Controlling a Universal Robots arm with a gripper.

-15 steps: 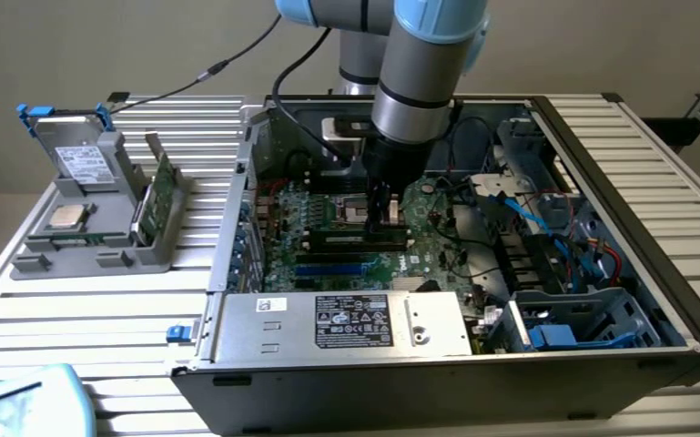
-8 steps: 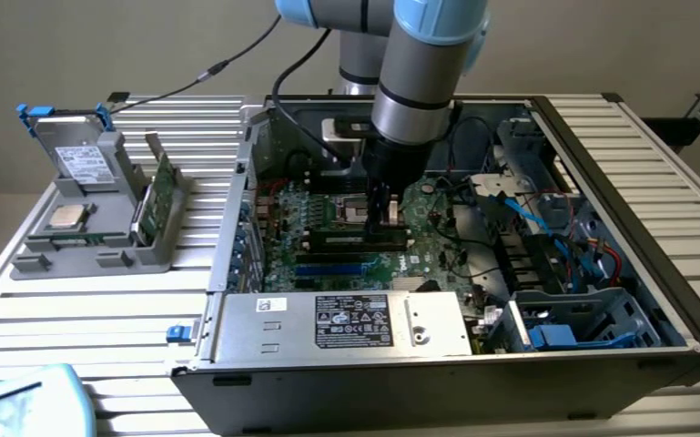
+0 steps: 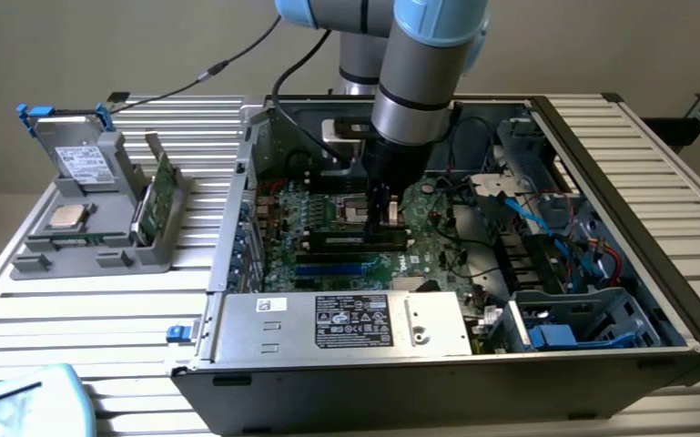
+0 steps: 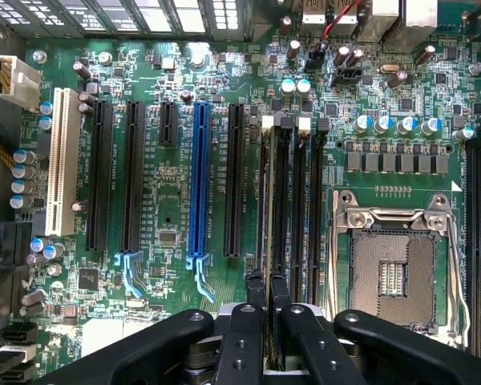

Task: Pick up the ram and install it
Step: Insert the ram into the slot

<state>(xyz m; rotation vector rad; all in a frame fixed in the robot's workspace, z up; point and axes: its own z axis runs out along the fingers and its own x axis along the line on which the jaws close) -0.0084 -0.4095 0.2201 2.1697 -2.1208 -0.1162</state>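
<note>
The ram [image 4: 265, 208] appears edge-on as a thin pale-green strip running along one of the black memory slots [image 4: 293, 200] with white latches, beside the empty CPU socket [image 4: 393, 273]. My gripper [image 4: 267, 301] is shut on the ram's near end, one black finger [image 4: 252, 301] on each side of it. In the exterior view the gripper [image 3: 382, 218] reaches straight down into the open computer case, with its tips just above the dark memory slots [image 3: 350, 241] on the green motherboard [image 3: 325, 218]. Whether the ram sits fully in the slot I cannot tell.
A grey stand [image 3: 95, 246] at the exterior view's left holds a hard drive [image 3: 83, 164], a silver CPU chip [image 3: 68, 216] and a broader green card [image 3: 156, 196]. The case's power supply [image 3: 343, 323], drive cage [image 3: 568, 323] and loose cables [image 3: 532, 209] surround the board. A blue expansion slot [image 4: 199, 184] lies beside the memory slots.
</note>
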